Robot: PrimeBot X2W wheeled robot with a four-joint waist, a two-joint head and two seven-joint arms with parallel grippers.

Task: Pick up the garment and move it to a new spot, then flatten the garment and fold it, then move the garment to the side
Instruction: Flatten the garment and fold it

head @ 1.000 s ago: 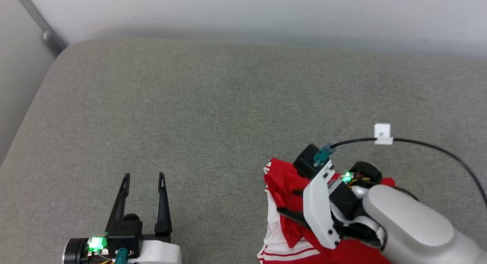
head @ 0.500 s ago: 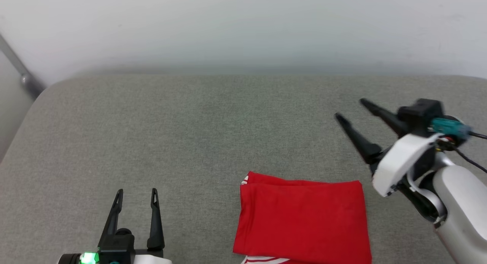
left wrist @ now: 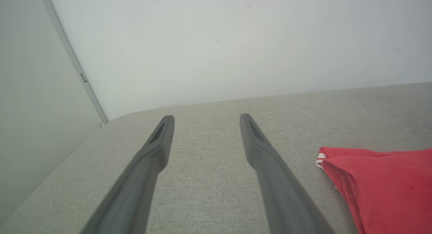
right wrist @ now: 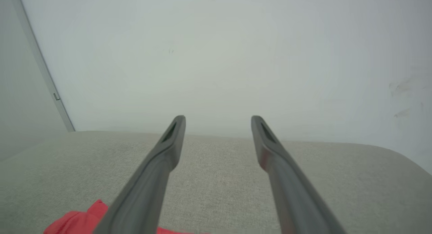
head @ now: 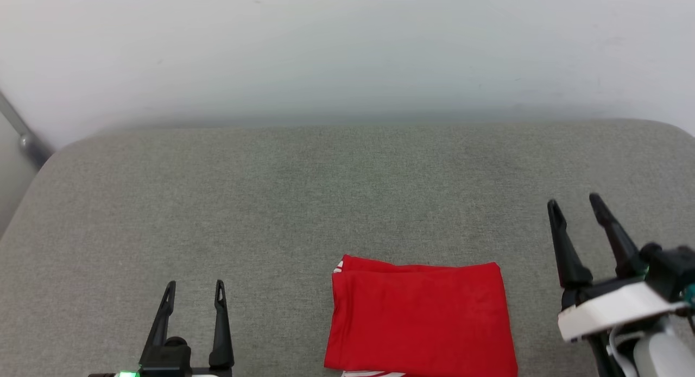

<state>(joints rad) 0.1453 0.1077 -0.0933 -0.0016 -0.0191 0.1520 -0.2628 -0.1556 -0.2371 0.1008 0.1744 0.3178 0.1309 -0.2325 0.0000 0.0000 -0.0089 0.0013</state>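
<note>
Folded red garment (head: 421,317) at 6 o'clock on grey cushion (head: 271,203). Left gripper (head: 195,284), 7 o'clock, and right gripper (head: 574,201), 4 o'clock: both released

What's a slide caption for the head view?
Folded red garment lies on the grey cushion between the open left tool and open right tool, neither touching it.

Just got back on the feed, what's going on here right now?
Nothing is being handled at this moment. The garment lies folded into a tidy red rectangle on the grey cushion, close to the robot, with a bit of striped trim showing at its left corner. The left gripper hovers open to its left and the right gripper open to its right. Both are empty and clear of the cloth. The fold looks done.
</note>
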